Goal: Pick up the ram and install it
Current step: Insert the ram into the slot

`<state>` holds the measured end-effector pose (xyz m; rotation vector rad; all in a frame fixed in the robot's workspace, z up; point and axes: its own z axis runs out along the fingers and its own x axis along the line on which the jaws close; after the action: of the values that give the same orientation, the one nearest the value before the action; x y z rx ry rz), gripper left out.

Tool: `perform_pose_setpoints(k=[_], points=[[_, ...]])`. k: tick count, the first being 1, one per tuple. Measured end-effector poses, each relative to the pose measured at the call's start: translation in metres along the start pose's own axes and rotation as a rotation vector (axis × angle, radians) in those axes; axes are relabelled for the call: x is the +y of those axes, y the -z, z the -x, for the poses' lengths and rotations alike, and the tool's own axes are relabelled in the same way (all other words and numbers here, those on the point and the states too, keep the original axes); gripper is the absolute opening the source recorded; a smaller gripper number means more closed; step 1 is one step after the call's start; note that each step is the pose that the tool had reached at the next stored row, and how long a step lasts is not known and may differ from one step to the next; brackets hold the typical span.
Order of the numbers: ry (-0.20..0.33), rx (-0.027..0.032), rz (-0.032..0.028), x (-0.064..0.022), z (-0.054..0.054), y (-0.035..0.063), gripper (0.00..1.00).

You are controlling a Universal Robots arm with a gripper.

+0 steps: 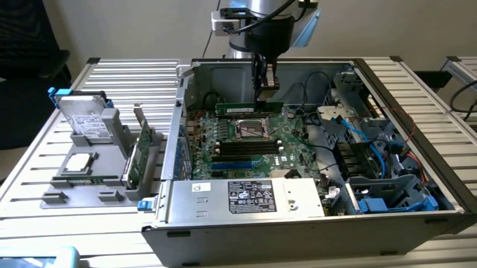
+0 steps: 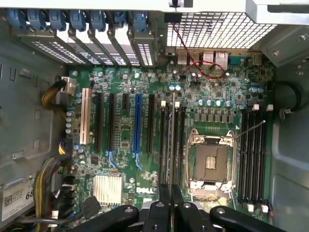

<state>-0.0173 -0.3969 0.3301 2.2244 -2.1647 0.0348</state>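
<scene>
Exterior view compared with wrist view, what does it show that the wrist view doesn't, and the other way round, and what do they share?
Exterior view's own: the slatted table and, beside the case on the exterior view's left, a grey fixture carrying a hard drive and an expansion card. Wrist view's own: the blue clips on the rear slot covers and the white slot. Shared: the pincer shut on the ram, over the motherboard with its CPU socket.
</scene>
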Motion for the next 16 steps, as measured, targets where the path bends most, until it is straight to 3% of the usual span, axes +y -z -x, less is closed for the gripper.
perform_pose_setpoints(k=[3, 7, 16], points=[[0.000, 0.0036, 0.0000, -0.0001, 0.002, -0.0045, 0.13], [0.000, 0.0142, 0.0004, -0.0002, 0.005, -0.0095, 0.13], [0.000, 0.0166, 0.0006, -0.0008, 0.007, -0.0247, 0.13]])
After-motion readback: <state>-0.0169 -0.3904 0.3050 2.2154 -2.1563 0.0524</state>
